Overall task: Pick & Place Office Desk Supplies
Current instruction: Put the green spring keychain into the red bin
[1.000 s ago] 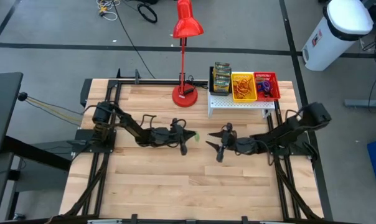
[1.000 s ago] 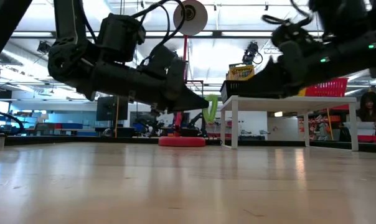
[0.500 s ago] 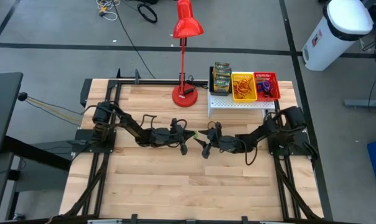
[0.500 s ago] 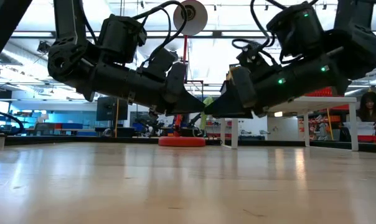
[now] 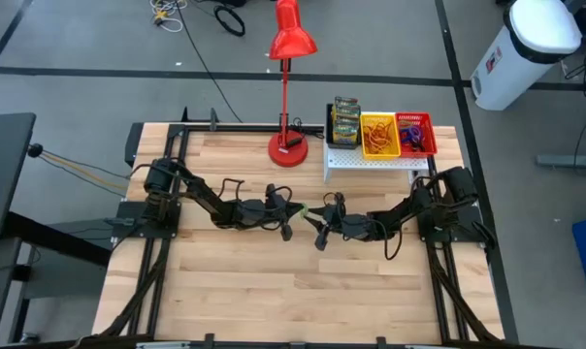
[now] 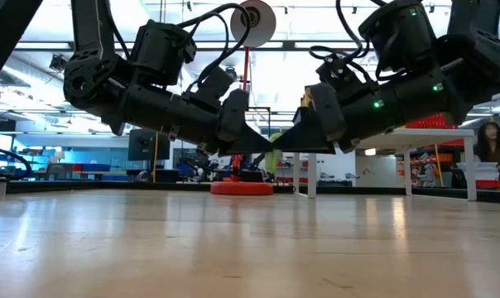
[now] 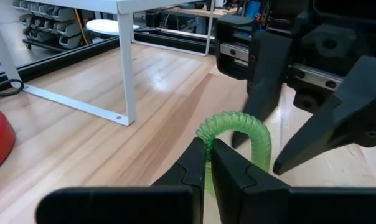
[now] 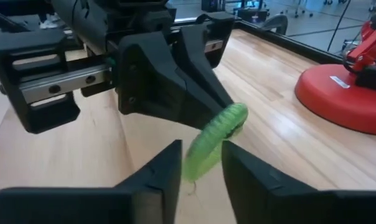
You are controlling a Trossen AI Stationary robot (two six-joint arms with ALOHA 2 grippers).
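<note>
Wooden tabletop (image 5: pixel 274 291) in a workshop, with the two dark arms meeting tip to tip above its middle. The left gripper (image 5: pixel 295 211) is pinched tight on a green ribbed plastic loop (image 7: pixel 235 124), which arches up from its closed fingertips and hangs clear of the wood. The right gripper (image 5: pixel 319 225) now faces it, its two fingers (image 8: pixel 157 180) set on either side of the green loop with a gap between them; the loop sits in that gap, and whether the pads touch it cannot be told. A second ago the right arm was already near the centre, close to the left; it has since edged a little further in, and its fingers have narrowed around the loop in the last half second. The left arm has kept its place throughout. At the table's far edge a white shelf (image 5: pixel 371 160) carries a black bin (image 5: pixel 344 121) of crayon boxes, a yellow bin (image 5: pixel 378 135) and a red bin (image 5: pixel 415 134) holding rubber bands, beside a red desk lamp (image 5: pixel 290 58).
</note>
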